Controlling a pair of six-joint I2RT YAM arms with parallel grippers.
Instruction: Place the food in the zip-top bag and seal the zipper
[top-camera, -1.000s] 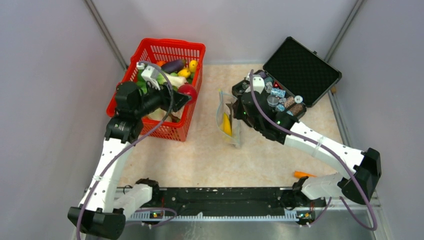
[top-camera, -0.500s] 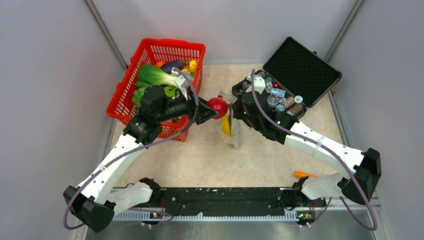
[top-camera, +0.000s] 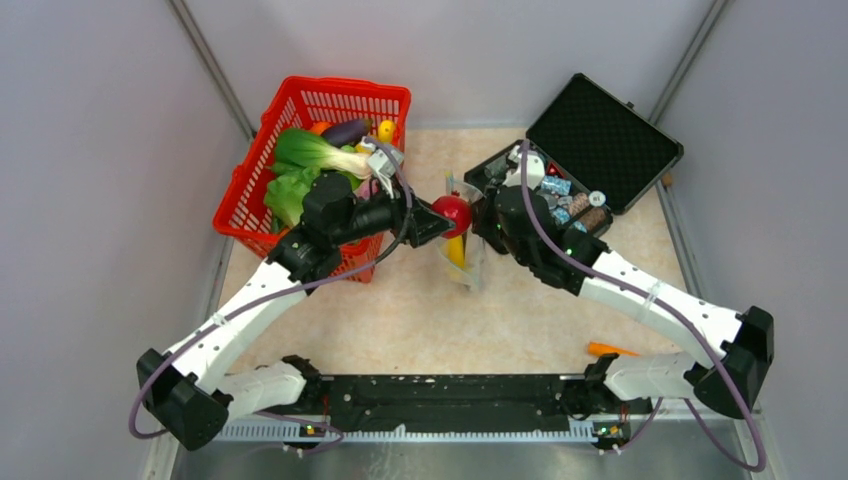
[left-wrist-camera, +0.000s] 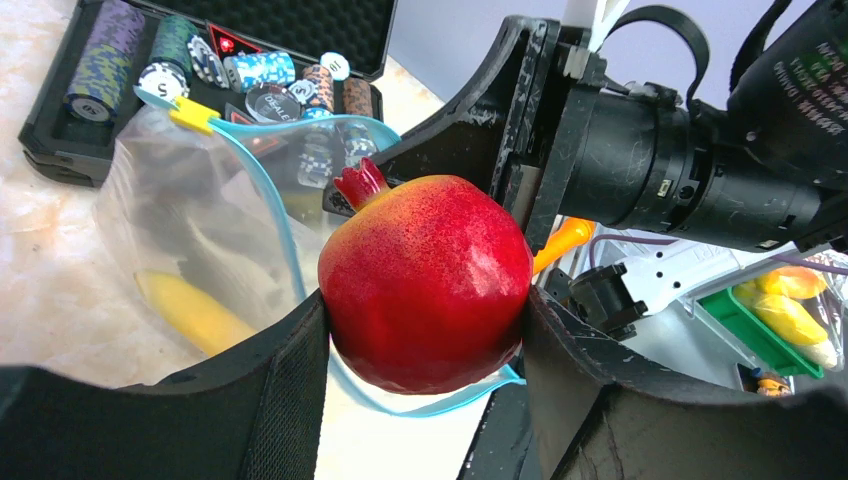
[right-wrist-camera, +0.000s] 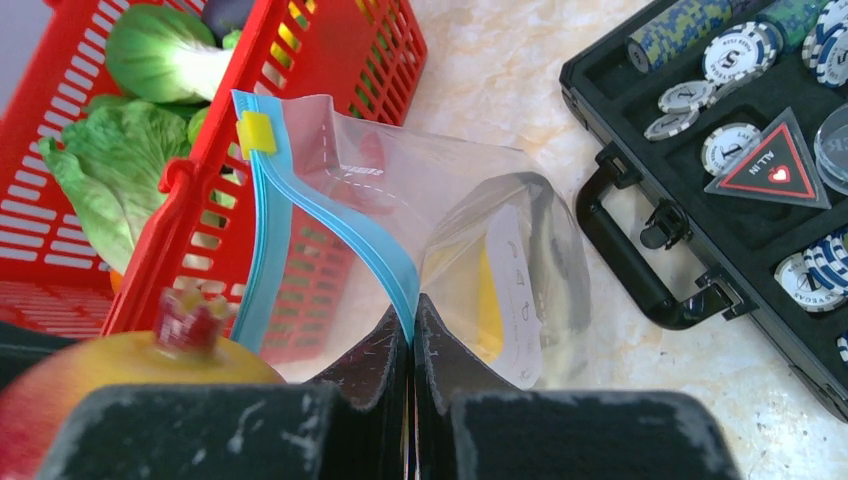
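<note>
Red mesh basket (top-camera: 345, 86): far left on the table; holds bok choy (top-camera: 310, 150), lettuce (top-camera: 285, 195) and an eggplant (top-camera: 347, 130).
Left gripper (top-camera: 440, 218): reaches rightward from beside the basket; fingers clamped on either side of a pomegranate (left-wrist-camera: 425, 275).
Pomegranate: held at the open mouth of the zip-top bag (right-wrist-camera: 470, 200), crown pointing away from the wrist; contact with the rim cannot be confirmed.
Zip-top bag: centre of the table, between basket and case, mouth spread open; one yellow piece (left-wrist-camera: 190, 310) lies inside.
Zipper (right-wrist-camera: 330, 225): unsealed, looped open; yellow slider (right-wrist-camera: 256, 133) at its far end.
Right gripper (right-wrist-camera: 412, 330): fingers pinched closed on the bag's zipper edge.
Black case (top-camera: 600, 135): far right, lid open; poker chips (right-wrist-camera: 740, 55) inside.
Orange tool (top-camera: 605, 349): near right, well apart from the bag.
</note>
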